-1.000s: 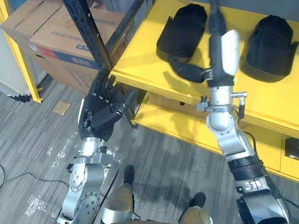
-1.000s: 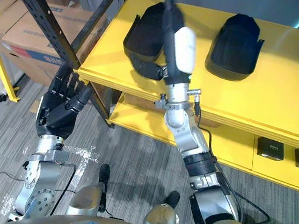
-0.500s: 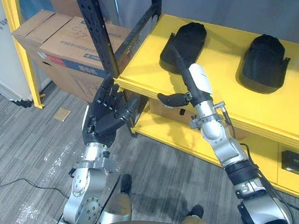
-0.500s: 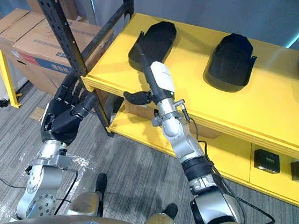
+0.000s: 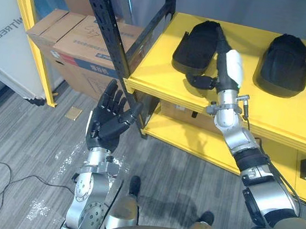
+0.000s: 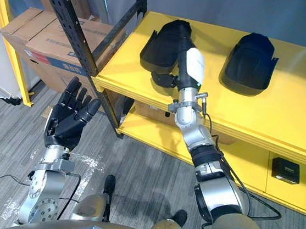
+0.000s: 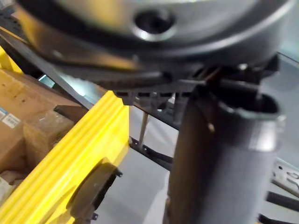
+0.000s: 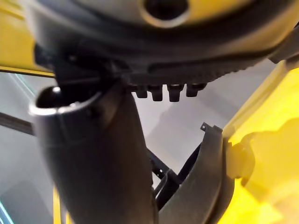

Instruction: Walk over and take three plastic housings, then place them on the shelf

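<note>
while left hand (image 5: pixel 107 121) raised open, right hand (image 5: pixel 227 66) flat beside housing (image 5: pixel 196 39)

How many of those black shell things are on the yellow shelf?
3. One shell lies near the shelf's left end, at the right hand; two more shells further right on the same board. More may be hidden past the right edge.
</note>
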